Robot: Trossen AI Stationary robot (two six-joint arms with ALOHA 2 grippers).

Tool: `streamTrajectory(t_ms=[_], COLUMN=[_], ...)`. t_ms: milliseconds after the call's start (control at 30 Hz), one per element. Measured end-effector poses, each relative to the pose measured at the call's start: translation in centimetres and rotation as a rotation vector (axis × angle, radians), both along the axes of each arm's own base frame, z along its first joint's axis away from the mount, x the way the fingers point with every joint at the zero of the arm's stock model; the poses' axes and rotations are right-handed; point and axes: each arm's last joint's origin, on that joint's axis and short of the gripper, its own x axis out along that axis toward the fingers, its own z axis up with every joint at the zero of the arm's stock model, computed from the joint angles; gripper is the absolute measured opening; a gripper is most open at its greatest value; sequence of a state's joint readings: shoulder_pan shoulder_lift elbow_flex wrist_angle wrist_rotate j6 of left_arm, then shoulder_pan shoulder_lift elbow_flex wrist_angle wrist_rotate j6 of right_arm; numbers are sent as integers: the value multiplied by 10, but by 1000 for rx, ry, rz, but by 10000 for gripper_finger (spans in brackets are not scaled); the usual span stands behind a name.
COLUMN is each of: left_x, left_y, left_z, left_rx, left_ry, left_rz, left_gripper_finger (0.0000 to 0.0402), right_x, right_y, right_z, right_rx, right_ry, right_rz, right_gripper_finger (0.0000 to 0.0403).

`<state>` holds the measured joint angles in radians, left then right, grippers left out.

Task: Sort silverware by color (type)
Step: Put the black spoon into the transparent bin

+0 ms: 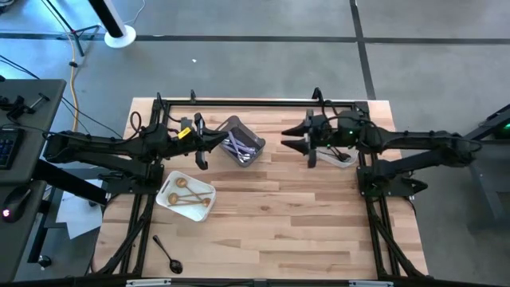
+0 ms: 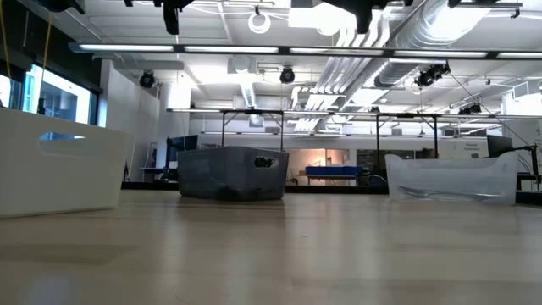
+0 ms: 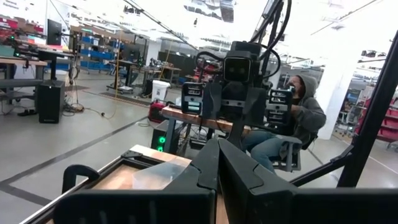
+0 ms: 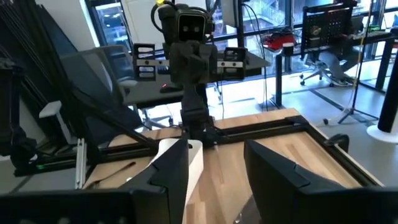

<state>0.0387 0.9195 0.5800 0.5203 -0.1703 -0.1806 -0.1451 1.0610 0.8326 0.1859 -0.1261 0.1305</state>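
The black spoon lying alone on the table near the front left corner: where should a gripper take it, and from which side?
Probably at the slim handle of the black spoon, coming straight down from above. It lies flat on the bare table, bowl toward the front edge, with nothing beside it.

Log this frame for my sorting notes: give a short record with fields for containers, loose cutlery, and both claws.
white tray: gold spoons inside
grey bin: lilac-handled pieces inside
clear tub: under the right arm, contents unclear
loose: black spoon on the table's near left part
left claw: shut, beside grey bin
right claw: open, empty
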Motion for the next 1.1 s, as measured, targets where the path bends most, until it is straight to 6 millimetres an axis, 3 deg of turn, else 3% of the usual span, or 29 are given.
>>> streamTrajectory(t_ms=[200, 467, 1100], left_x=[1, 1, 2], left_y=[0, 0, 0], left_z=[-3, -6, -13], left_rx=[-1, -1, -3], left_ry=[35, 63, 135], left_rz=[0, -2, -11], left_gripper_finger=[0, 0, 0], right_x=[8, 8, 8], right_y=[1, 1, 1], right_z=[-5, -5, -6], right_rx=[4, 10, -5], right_ry=[5, 5, 13], right_rz=[8, 7, 11], right_gripper_finger=[114, 8, 0])
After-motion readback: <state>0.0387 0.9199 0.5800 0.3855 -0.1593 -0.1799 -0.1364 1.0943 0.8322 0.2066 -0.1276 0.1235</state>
